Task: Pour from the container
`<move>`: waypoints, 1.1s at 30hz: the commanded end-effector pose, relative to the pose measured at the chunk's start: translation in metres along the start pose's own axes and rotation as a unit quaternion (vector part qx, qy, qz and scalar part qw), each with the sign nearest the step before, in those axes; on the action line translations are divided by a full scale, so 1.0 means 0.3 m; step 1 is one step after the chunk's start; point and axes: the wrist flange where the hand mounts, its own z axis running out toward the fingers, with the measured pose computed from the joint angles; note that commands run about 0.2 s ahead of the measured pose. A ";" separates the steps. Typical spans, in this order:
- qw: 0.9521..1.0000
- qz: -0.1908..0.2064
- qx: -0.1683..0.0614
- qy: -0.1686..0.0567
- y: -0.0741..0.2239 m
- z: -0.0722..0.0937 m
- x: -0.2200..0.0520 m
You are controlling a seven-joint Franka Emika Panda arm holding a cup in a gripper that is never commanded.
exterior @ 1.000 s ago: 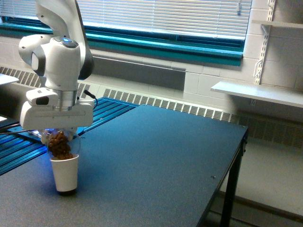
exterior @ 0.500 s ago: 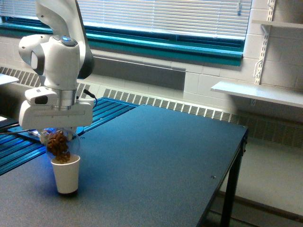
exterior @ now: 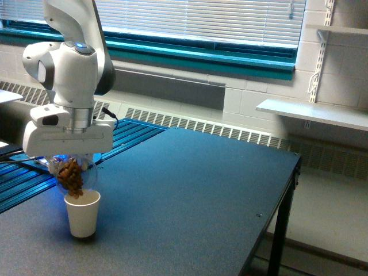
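Note:
The container (exterior: 72,175), a small clear round cup with brown nut-like bits inside, hangs tipped just above a white paper cup (exterior: 83,214) on the dark table (exterior: 190,190), at the exterior view's left. My gripper (exterior: 70,162) is shut on the container, its fingers mostly hidden under the white hand. The brown bits crowd at the container's lower end, right over the paper cup's open mouth.
Blue rails (exterior: 23,178) run along the table's far left side. A radiator grille (exterior: 201,125) and window blinds line the back wall. A white shelf (exterior: 313,112) juts from the wall at the right. The table's right edge (exterior: 287,195) drops to the floor.
The paper cup now stands slightly farther right and lower in the picture. The container and hand have barely shifted, and the brown bits sit nearer the cup's mouth.

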 end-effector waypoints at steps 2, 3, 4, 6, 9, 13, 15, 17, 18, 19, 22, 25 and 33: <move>1.000 -0.019 -0.002 -0.002 -0.029 -0.011 -0.006; 1.000 -0.020 -0.003 -0.002 -0.030 -0.010 -0.007; 1.000 -0.021 -0.003 -0.002 -0.031 -0.010 -0.008; 1.000 -0.024 -0.002 -0.003 -0.039 -0.012 -0.012; 1.000 -0.027 -0.004 -0.005 -0.043 -0.012 -0.017; 1.000 -0.030 -0.006 -0.005 -0.046 -0.015 -0.018; 0.999 -0.031 -0.005 -0.005 -0.050 -0.017 -0.018; 0.999 -0.032 -0.006 -0.005 -0.050 -0.018 -0.017; 0.999 -0.032 -0.007 -0.005 -0.050 -0.019 -0.017; 0.999 -0.033 -0.008 -0.005 -0.050 -0.019 -0.016; 0.999 -0.034 -0.011 -0.005 -0.047 -0.018 -0.015; 0.999 -0.036 -0.013 -0.006 -0.047 -0.016 -0.018; 0.999 -0.041 -0.021 -0.009 -0.038 -0.009 -0.025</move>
